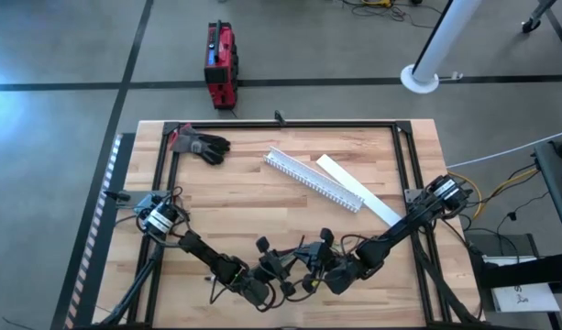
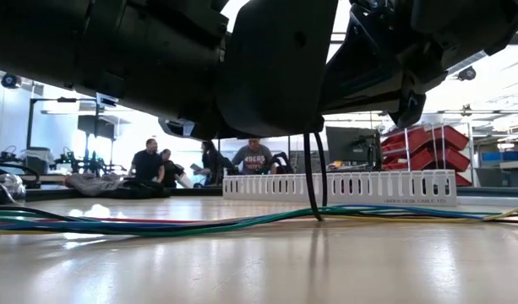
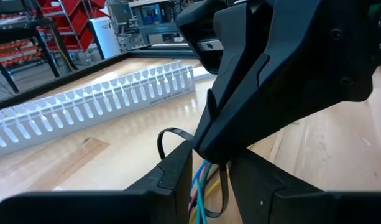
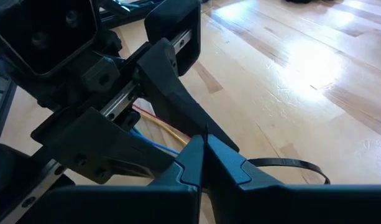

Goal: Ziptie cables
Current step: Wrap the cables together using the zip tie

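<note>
The cables (image 2: 157, 226), green, blue and red, lie along the table near its front edge. A black ziptie (image 2: 309, 177) hangs in two strands from the grippers down to them. Both grippers meet above this spot. My right gripper (image 4: 204, 146) (image 1: 308, 273) is shut on the ziptie. My left gripper (image 3: 212, 155) (image 1: 279, 275) lies nearly level, its fingers a narrow gap apart. Through that gap show the cables (image 3: 201, 186) and a ziptie strand (image 3: 224, 186). Whether the left fingers touch either, I cannot tell. My right gripper pinches the ziptie's thin strap (image 4: 206, 134) between its two shut fingers, at their free ends. One free length of the strap (image 4: 289, 163) curls away beside the fingers. The rest hangs down toward the cables on the table (image 2: 316, 215).
A white slotted channel (image 1: 313, 179) and its flat lid (image 1: 358, 188) lie slantwise at the table's far middle. A black glove (image 1: 203, 145) sits at the far left. A black frame (image 1: 290, 124) runs round the table. People (image 2: 199, 165) sit in the room beyond.
</note>
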Controlling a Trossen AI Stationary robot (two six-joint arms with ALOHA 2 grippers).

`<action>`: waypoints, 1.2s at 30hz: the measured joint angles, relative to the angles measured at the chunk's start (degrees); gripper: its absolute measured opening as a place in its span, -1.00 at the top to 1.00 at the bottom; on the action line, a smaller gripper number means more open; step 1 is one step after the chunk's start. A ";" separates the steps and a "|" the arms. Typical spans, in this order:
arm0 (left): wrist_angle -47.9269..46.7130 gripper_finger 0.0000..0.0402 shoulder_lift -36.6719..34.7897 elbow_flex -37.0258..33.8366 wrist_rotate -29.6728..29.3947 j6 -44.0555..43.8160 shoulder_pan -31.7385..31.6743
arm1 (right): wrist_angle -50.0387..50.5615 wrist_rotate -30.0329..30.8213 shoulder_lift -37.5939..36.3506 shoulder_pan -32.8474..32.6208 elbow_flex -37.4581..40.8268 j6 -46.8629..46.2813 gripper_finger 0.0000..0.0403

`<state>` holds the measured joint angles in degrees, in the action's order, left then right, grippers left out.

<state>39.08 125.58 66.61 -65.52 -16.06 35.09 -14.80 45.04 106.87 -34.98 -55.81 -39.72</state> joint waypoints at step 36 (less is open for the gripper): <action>-0.22 0.96 -0.04 0.02 0.90 -1.25 -1.12 | 2.21 -1.48 -1.66 0.08 -0.04 -0.92 1.00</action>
<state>38.85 125.54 66.63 -64.62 -17.31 33.97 -12.60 43.56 105.21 -34.89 -55.86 -40.64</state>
